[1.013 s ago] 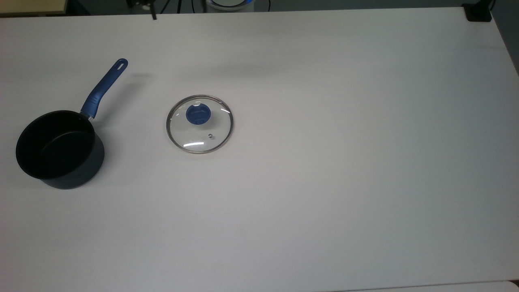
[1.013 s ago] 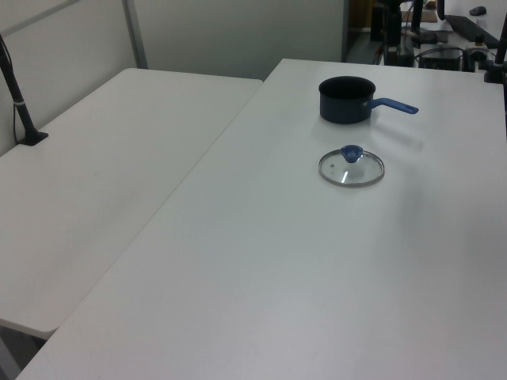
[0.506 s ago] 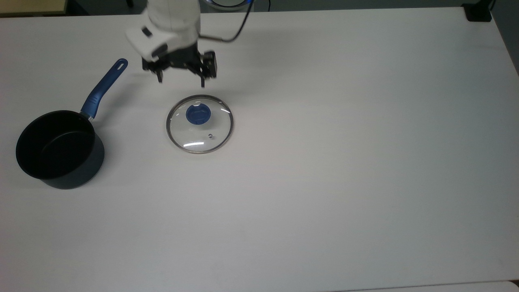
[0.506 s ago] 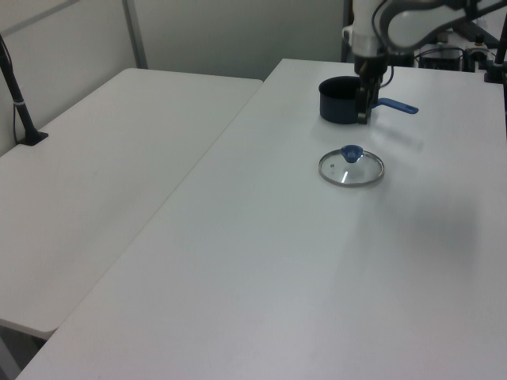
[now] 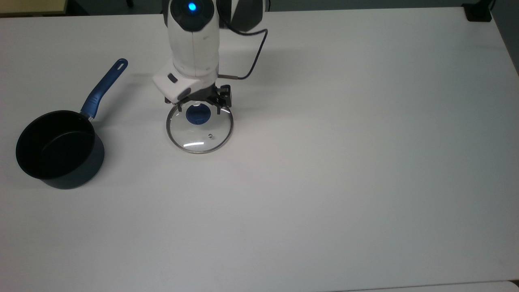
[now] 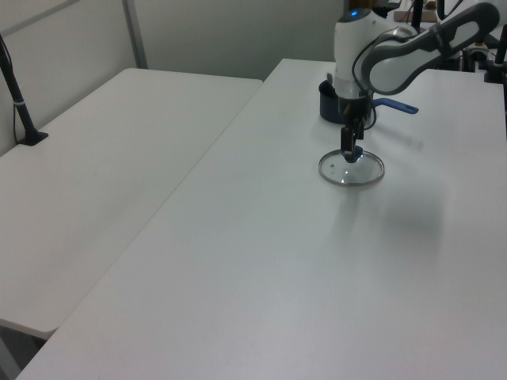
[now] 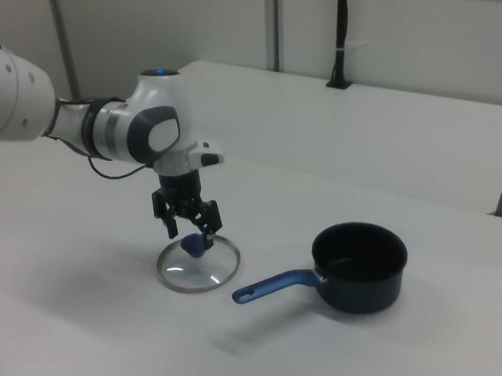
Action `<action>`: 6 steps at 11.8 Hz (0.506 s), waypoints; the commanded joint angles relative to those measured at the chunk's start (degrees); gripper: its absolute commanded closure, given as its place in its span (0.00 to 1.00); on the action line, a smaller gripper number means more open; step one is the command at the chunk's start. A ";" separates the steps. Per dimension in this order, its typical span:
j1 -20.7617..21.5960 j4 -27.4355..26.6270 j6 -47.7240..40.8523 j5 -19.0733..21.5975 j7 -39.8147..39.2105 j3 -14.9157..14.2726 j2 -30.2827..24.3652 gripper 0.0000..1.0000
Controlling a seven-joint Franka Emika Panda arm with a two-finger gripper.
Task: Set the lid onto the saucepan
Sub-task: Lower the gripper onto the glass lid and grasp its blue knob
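In the top view, the round clear glass lid [image 5: 199, 128] lies flat on the white bench [image 5: 324, 162], knob upward for grasping; the gripper [image 5: 198, 106] hangs above it, fingers spread.

In the right view, the dark navy saucepan [image 7: 357, 266] waits well apart, uncovered.

Gripper [image 5: 198, 106] has come down from beside the clear glass lid [image 5: 199, 129]; jaws now straddle its blue knob [image 5: 198, 115].

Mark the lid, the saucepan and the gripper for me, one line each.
lid [image 5: 202, 136], top view, on the clear glass below the knob.
saucepan [image 7: 358, 292], right view, on the dark outer wall.
gripper [image 7: 192, 230], right view, midway between the spread fingertips, just above the lid's knob.
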 commanded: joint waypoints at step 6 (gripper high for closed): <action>0.46 1.32 0.36 0.51 3.15 -0.16 -0.16 0.66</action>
